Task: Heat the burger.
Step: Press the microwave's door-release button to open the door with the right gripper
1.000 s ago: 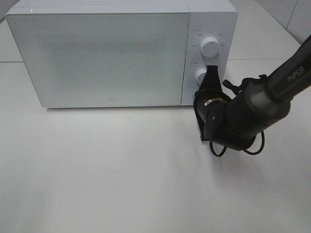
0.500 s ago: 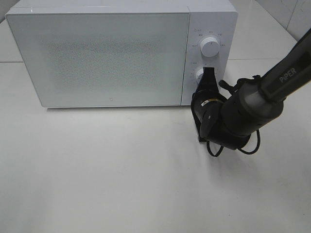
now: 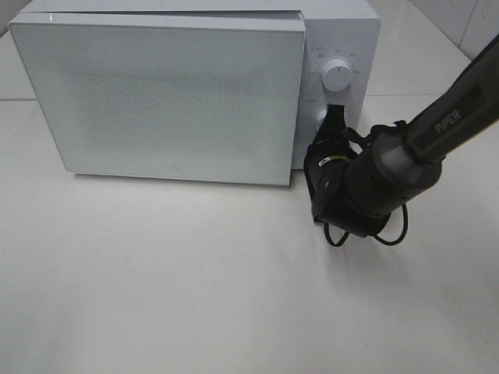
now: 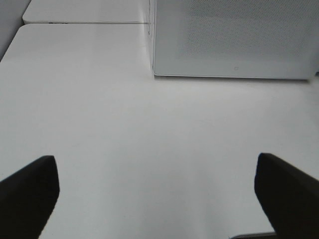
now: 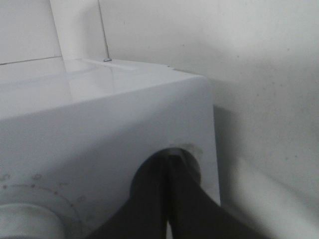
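The burger is out of view in every frame. A white microwave (image 3: pixel 343 31) stands at the back of the table, and its door (image 3: pixel 164 97) hangs slightly ajar, with the right edge forward of the control panel. My right gripper (image 3: pixel 335 115) is shut, its tips against the lower knob (image 3: pixel 320 118) under the upper dial (image 3: pixel 337 75). The right wrist view shows the closed right gripper (image 5: pixel 169 160) touching the round knob recess on the microwave's panel (image 5: pixel 99 134). My left gripper (image 4: pixel 159 199) is open over bare table, with nothing between its fingers (image 4: pixel 30 191).
The white table (image 3: pixel 195 288) spreads out in front of the microwave. In the left wrist view the microwave's door (image 4: pixel 229 37) lies well ahead of the open fingers. A tiled wall (image 3: pixel 468 23) is at the far right.
The microwave door has popped open, its right edge swinging forward. My right arm has shifted slightly left with its shut tips still at the lower knob.
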